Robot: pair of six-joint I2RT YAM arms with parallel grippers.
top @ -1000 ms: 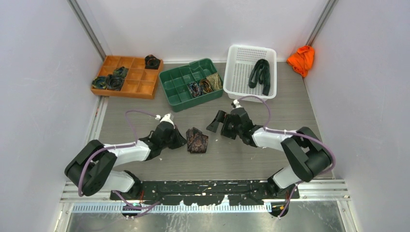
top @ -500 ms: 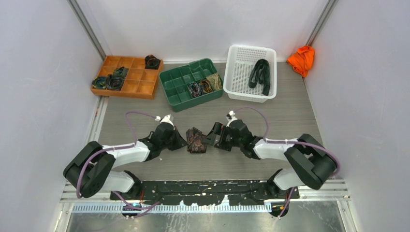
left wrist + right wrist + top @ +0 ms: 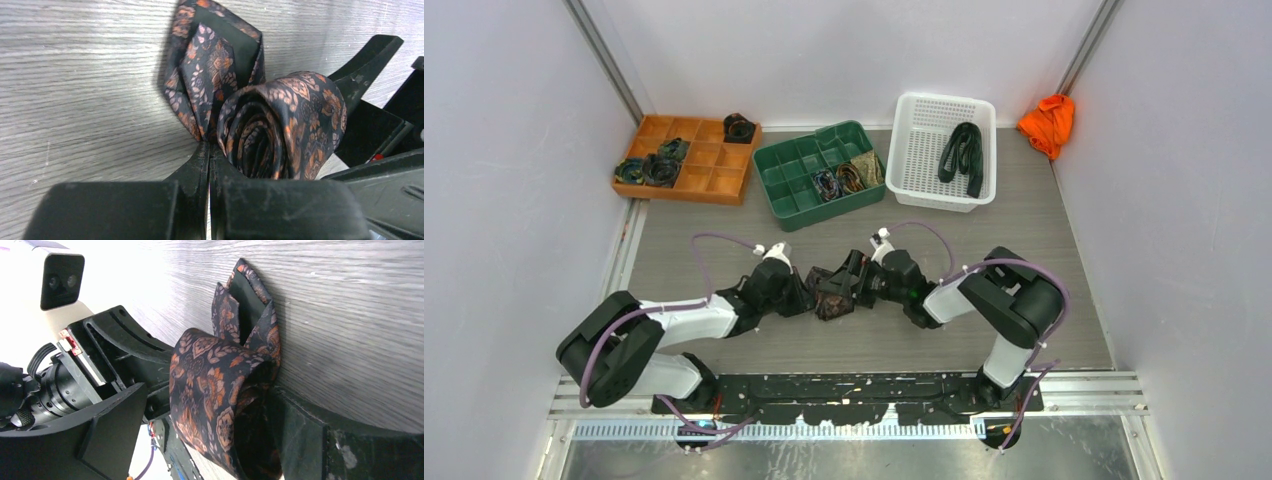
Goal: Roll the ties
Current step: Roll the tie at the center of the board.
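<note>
Tie (image 3: pixel 280 130): dark, orange-flowered, tight coil, pointed tip loose

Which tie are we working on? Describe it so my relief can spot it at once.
On the grey table, in front of the green tray, the left gripper and right gripper meet. Between them lies the tie, part rolled, dark with orange floral print. It alone lies on the tabletop; the other ties are in trays or the white basket.

2 trays (image 3: pixel 714 181), 1 basket (image 3: pixel 921 150), 2 pincers (image 3: pixel 209 156)
</note>
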